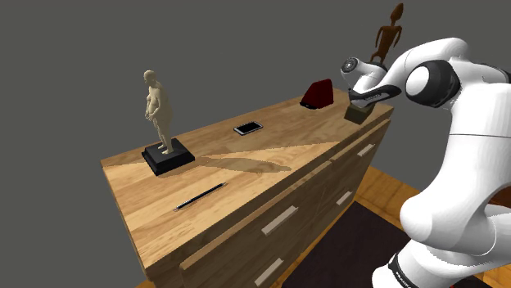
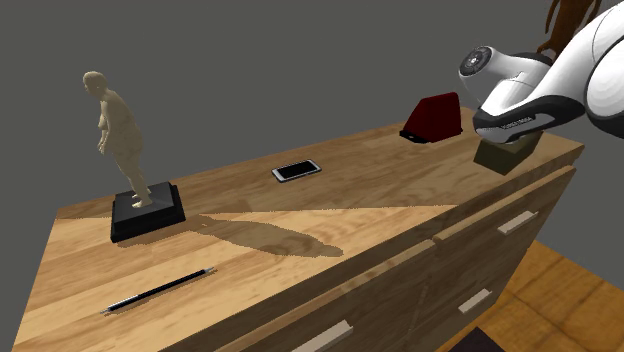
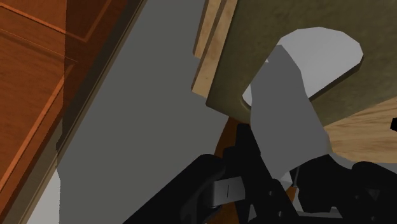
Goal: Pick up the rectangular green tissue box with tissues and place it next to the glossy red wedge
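The gripper (image 1: 361,101) hangs at the upper right of the shoulder view, over the far right end of the wooden dresser (image 1: 246,168), with the hand pointing down at the top. Whether it is wide, narrow or already clasping something I cannot tell, because the hand's own bulk hides the tips.

Directly beneath it, and so close that no gap shows, sits the tissue box (image 1: 355,116). It is dull olive green and stands on the dresser's corner by the front edge. In the wrist view the box's top face is right in front of the hand, with a pale tissue (image 3: 299,76) rising from its oval slot. The box therefore lies straight below the gripper and not off to one side. Its long axis cannot be read, as the hand covers most of it.

The glossy red wedge (image 1: 318,93) is just up and left of the box in the shoulder view, near it but apart, with bare wood between them.

By my judgement the carry is short, towards the frame's upper left. The phone (image 1: 248,128) lies well beyond it.
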You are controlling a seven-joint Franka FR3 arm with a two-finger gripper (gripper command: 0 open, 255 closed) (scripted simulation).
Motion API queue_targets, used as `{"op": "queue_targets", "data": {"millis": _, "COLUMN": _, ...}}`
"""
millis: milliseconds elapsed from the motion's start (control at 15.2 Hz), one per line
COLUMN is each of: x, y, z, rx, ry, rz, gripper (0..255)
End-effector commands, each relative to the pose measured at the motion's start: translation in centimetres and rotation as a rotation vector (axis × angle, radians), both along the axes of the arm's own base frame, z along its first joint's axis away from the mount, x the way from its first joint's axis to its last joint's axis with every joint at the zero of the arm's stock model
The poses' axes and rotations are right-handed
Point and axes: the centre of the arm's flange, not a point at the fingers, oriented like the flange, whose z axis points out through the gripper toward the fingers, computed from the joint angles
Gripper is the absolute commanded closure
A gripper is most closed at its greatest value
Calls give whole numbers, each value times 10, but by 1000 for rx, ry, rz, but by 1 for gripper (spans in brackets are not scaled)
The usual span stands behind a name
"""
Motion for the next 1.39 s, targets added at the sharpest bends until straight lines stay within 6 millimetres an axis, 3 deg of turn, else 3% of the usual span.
{"op": "queue_targets", "data": {"millis": 0, "x": -1, "y": 1, "z": -12, "rx": 0, "ry": -1, "rz": 0, "gripper": 255}}
{"op": "queue_targets", "data": {"millis": 528, "x": -1, "y": 1, "z": -12, "rx": 0, "ry": -1, "rz": 0, "gripper": 255}}
{"op": "queue_targets", "data": {"millis": 594, "x": -1, "y": 1, "z": -12, "rx": 0, "ry": -1, "rz": 0, "gripper": 0}}
{"op": "queue_targets", "data": {"millis": 924, "x": -1, "y": 1, "z": -12, "rx": 0, "ry": -1, "rz": 0, "gripper": 0}}
{"op": "queue_targets", "data": {"millis": 1188, "x": 3, "y": 42, "z": 16, "rx": 0, "ry": -1, "rz": 0, "gripper": 0}}
{"op": "queue_targets", "data": {"millis": 1320, "x": 3, "y": 42, "z": 16, "rx": 0, "ry": -1, "rz": 0, "gripper": 0}}
